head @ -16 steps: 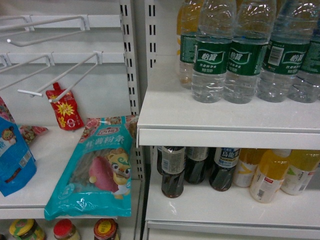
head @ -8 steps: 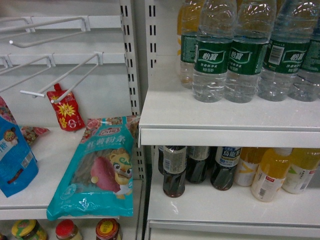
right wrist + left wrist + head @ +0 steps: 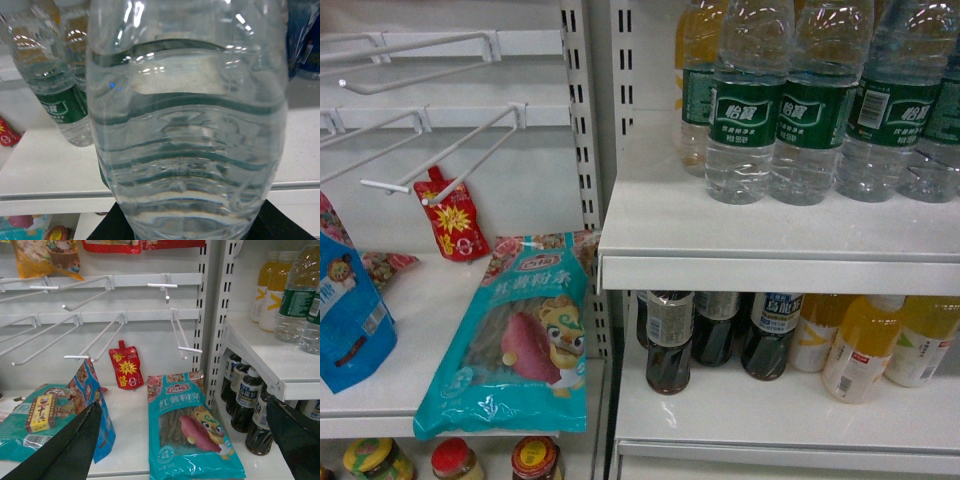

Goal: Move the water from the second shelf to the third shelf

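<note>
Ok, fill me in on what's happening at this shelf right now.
The robot is working a store shelf of drinks. The right wrist view is filled by a clear water bottle standing right at the right gripper, whose dark fingertips flank its base; a firm grip can't be confirmed. More green-labelled water bottles stand on the upper shelf, dark drink bottles below. The left gripper hangs open near a teal snack bag, holding nothing.

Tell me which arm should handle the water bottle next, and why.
Right. Its wrist camera is filled by a water bottle sitting right at its claw. The left claw is open over the snack shelf, away from the bottles.
</note>
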Robot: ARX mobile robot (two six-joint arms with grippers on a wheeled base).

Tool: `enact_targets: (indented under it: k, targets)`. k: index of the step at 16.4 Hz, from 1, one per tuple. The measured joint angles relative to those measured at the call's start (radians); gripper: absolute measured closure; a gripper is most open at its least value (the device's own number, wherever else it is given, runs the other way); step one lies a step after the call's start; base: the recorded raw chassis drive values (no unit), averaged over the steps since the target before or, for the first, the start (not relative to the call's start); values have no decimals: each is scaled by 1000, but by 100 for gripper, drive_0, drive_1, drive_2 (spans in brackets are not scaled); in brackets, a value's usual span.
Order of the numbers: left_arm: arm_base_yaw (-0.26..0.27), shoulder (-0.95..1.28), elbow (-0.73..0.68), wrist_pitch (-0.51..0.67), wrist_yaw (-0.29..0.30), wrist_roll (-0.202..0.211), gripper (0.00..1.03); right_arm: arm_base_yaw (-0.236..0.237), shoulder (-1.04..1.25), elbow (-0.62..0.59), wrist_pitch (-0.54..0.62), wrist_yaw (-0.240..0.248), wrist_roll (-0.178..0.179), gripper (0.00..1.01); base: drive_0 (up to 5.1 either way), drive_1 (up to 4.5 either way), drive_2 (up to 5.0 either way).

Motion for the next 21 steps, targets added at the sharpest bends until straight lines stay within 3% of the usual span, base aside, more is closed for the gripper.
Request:
enact_targets:
  k: [5,12,21]
  targets:
    - [0,0,0,0,0,0,5,32,225,110,45,18,12,65,0,0,0]
    - [0,0,0,0,0,0,5,77,407,247,43,23,67,65,0,0,0]
    - [0,0,0,0,0,0,5,67,552,397,5,72,72,65,0,0,0]
